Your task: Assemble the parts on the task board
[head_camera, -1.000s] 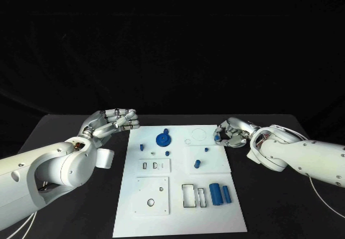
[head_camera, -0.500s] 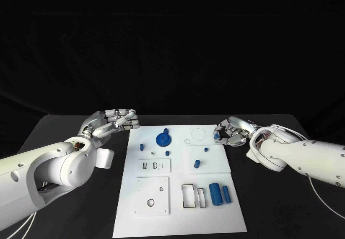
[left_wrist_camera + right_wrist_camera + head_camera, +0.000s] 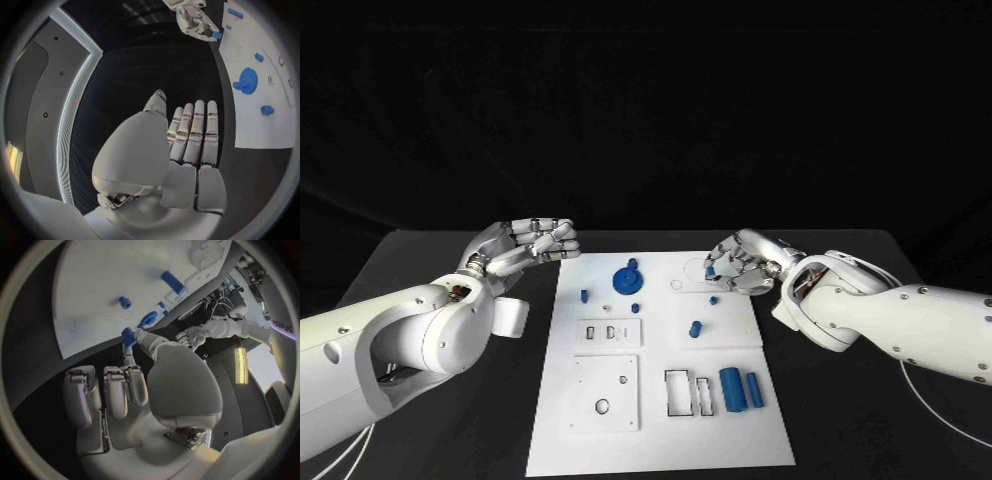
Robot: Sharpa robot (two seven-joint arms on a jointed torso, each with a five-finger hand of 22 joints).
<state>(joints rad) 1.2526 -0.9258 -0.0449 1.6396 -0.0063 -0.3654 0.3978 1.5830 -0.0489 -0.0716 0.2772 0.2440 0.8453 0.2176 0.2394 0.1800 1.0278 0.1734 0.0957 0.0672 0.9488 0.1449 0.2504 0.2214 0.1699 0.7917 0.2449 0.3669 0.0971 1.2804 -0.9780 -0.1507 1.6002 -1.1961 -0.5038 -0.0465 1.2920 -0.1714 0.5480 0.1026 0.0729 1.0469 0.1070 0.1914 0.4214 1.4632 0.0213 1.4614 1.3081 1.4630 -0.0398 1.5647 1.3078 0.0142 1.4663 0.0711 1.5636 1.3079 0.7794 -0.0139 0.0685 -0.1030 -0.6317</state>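
Pinching small blue part [image 3: 711, 270] | right hand [image 3: 740, 266] | no readable writing

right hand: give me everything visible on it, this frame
The right hand is silver and many-fingered, on a white arm entering from the right. It hovers over the far right part of the white task board, by a faint ring outline. It pinches a small blue part at its fingertips; the right wrist view shows the remaining fingers curled in toward the palm. Nothing else touches it; the part is clear of the board.
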